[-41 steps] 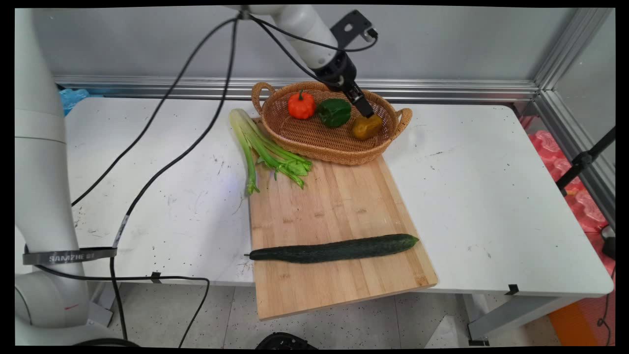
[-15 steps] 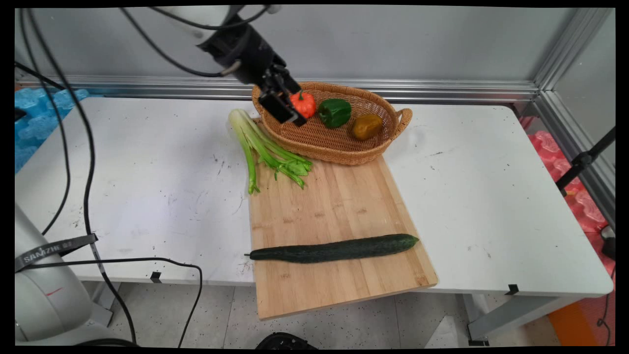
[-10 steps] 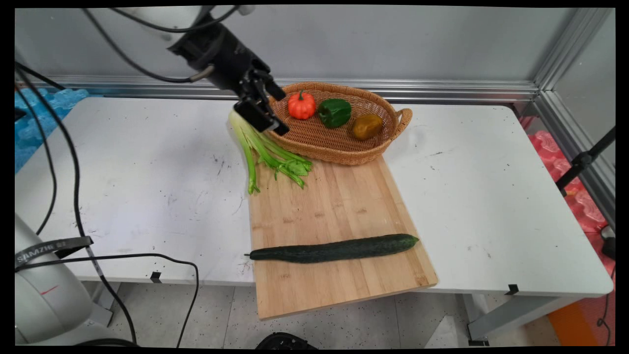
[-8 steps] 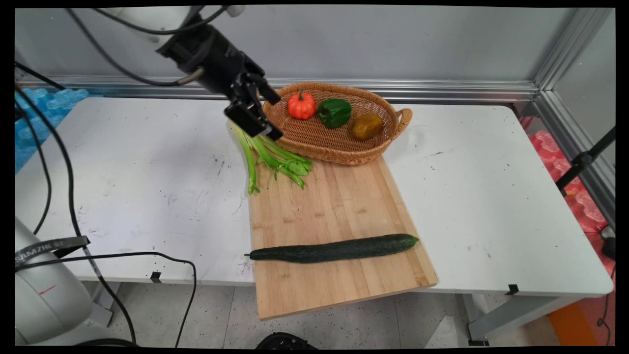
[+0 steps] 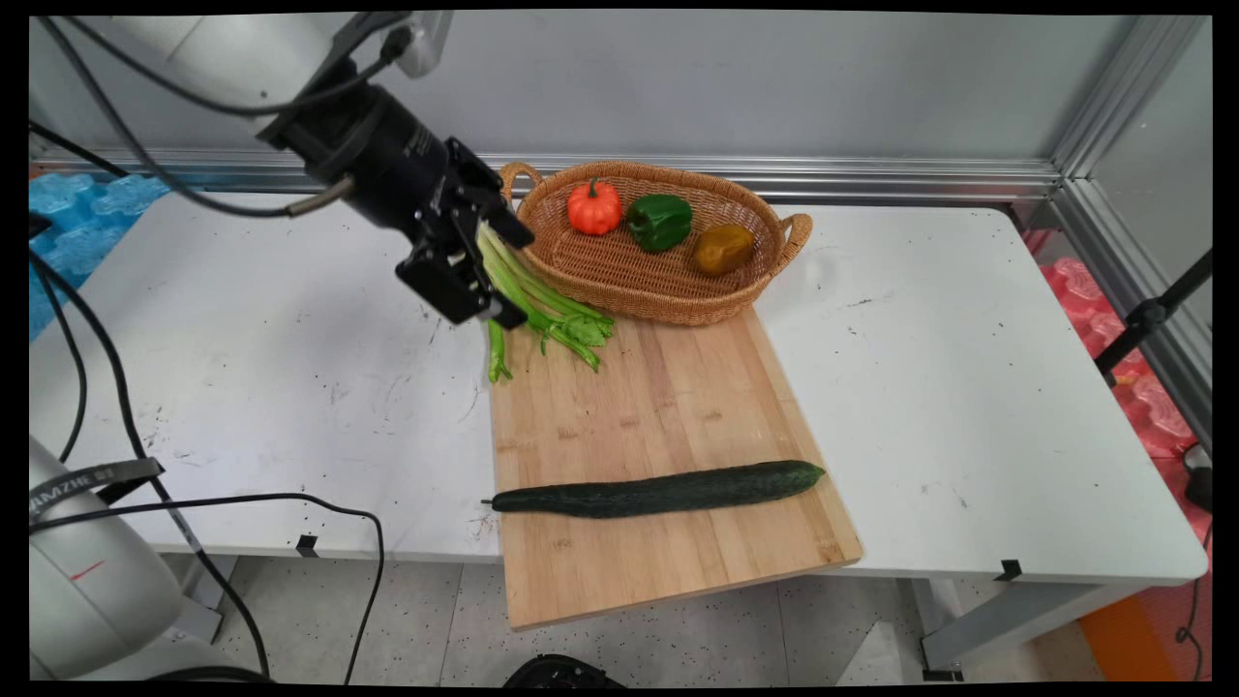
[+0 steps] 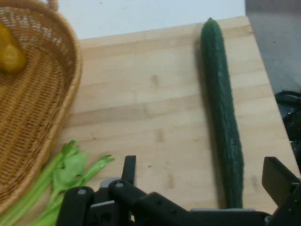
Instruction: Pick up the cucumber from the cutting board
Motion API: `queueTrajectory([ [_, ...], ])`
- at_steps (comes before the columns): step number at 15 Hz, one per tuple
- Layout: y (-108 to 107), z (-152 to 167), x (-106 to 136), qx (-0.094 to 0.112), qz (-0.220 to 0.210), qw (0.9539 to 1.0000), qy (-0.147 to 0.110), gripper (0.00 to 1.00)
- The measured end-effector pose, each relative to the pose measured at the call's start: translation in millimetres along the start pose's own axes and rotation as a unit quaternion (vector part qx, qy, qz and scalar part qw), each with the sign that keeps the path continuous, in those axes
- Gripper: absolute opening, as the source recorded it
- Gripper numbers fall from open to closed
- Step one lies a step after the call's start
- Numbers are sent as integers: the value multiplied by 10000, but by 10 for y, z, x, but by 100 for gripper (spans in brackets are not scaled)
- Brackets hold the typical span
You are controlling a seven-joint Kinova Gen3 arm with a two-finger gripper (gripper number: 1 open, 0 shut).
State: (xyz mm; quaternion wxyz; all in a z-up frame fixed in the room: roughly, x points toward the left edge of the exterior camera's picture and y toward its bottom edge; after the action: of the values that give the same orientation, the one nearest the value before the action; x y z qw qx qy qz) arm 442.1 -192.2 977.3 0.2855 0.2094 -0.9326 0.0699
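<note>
My gripper (image 5: 503, 276) hangs open and holds nothing, well above the pale stalk end of a bunch of celery (image 5: 547, 312), left of the wicker basket (image 5: 668, 290). The celery lies half on the table, with its leafy tips on the wooden cutting board (image 5: 668, 407). In the hand view the two fingers (image 6: 129, 167) stand wide apart over the board (image 6: 141, 103), with the celery leaves (image 6: 66, 172) at the lower left. A long dark cucumber (image 6: 223, 127) lies ahead on the right. The same cucumber (image 5: 658, 490) lies across the board's near end.
The basket holds a small orange pumpkin (image 5: 593, 207), a green pepper (image 5: 658, 221) and a yellow-brown pepper (image 5: 722, 249). Black cables (image 5: 145, 436) hang at the left. The board's near edge overhangs the table's front. An aluminium rail (image 5: 871, 174) runs along the back.
The gripper has left the right side of the basket, swung left past the pumpkin and the basket's rim, and come up over the celery's stalk end. Nothing else has moved.
</note>
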Motion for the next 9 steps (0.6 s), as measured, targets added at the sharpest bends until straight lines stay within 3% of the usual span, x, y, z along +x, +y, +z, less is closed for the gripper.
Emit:
queueTrajectory([
  [9, 404, 647, 146, -181, 291, 9993, -156, 100],
])
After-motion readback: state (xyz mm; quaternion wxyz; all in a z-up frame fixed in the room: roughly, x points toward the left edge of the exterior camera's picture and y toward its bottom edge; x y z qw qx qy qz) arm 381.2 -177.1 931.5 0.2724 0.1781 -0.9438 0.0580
